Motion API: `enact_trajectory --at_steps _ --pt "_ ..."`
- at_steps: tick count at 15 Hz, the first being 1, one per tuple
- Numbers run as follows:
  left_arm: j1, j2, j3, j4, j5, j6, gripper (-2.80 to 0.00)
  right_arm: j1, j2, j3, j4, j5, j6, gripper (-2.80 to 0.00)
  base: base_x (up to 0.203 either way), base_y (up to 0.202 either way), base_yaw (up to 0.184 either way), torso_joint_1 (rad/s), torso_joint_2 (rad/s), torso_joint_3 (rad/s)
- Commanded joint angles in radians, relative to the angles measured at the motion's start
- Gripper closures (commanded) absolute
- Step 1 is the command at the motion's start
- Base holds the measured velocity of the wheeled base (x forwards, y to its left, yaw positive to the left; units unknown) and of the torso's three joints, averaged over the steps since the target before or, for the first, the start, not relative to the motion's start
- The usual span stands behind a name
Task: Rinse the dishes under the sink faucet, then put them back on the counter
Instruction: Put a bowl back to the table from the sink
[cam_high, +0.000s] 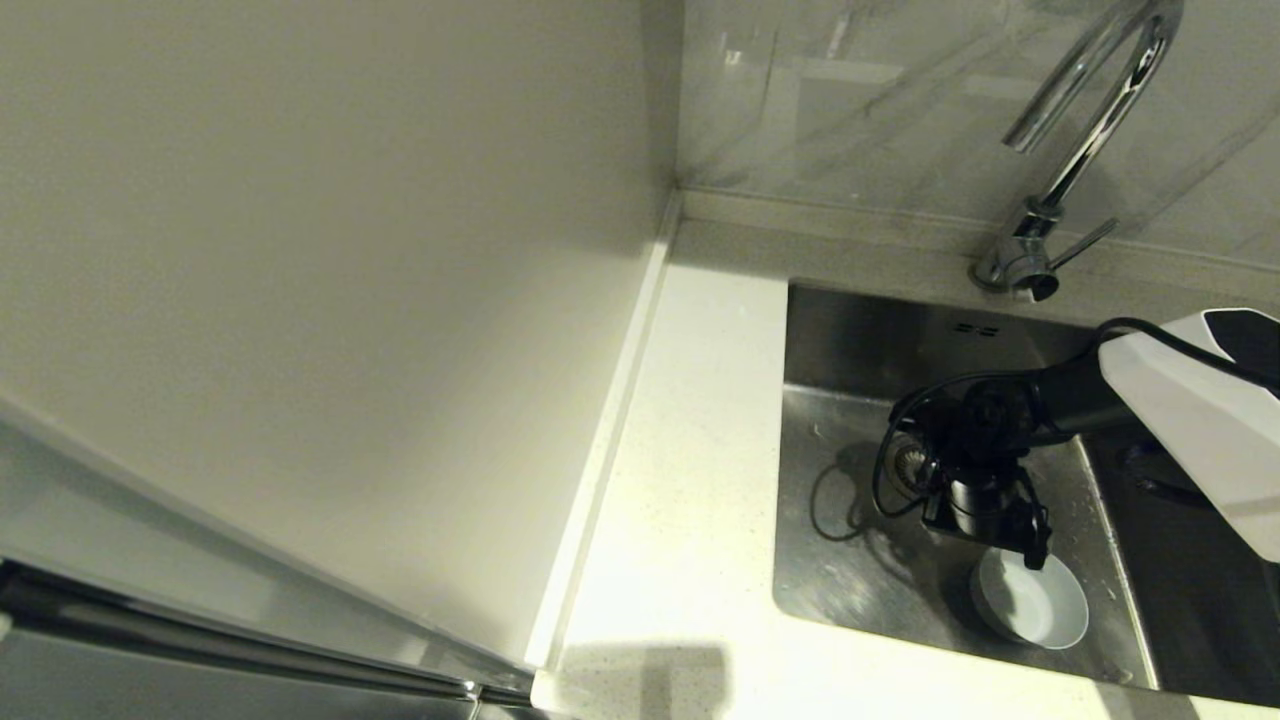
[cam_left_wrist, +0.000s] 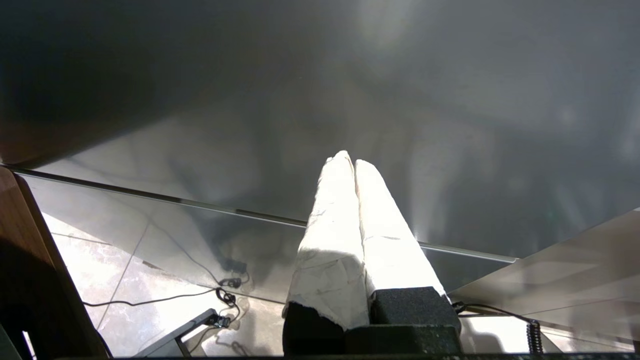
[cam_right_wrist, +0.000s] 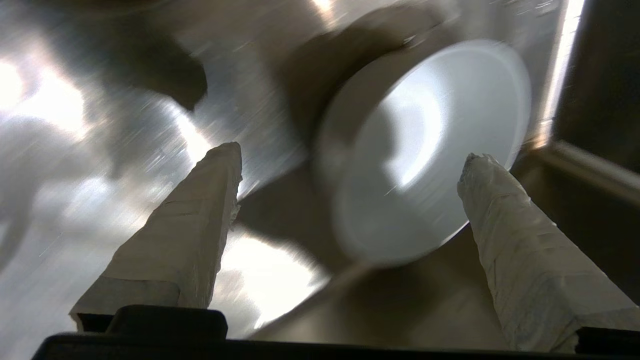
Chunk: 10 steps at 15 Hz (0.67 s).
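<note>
A small pale blue-white bowl (cam_high: 1035, 605) stands upright on the floor of the steel sink (cam_high: 850, 560), near its front right corner. My right gripper (cam_high: 1035, 548) reaches down into the basin just over the bowl's far rim. It is open, with nothing between its taped fingers. In the right wrist view the bowl (cam_right_wrist: 430, 135) lies just beyond the right gripper (cam_right_wrist: 352, 157), one fingertip (cam_right_wrist: 475, 167) in front of its rim. The chrome faucet (cam_high: 1090, 120) arches over the back of the sink. My left gripper (cam_left_wrist: 354, 160) is shut on nothing, away from the sink.
The white speckled counter (cam_high: 690, 450) runs along the sink's left side and front. A cream wall panel (cam_high: 350, 300) rises on the left. The round strainer drain (cam_high: 910, 465) sits mid-basin, partly behind the right wrist and its cable. A dark area lies right of the sink.
</note>
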<state>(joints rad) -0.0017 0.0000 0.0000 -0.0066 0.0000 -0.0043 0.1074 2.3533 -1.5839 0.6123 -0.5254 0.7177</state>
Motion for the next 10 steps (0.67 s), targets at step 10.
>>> enact_trajectory --at_steps 10 --pt "0.0 0.0 0.003 0.0 0.0 0.0 0.0 -0.058 0.112 -0.045 0.007 -0.051 0.019 -2.8 0.0 0.0 0.0 0.0 0.0 0.0"
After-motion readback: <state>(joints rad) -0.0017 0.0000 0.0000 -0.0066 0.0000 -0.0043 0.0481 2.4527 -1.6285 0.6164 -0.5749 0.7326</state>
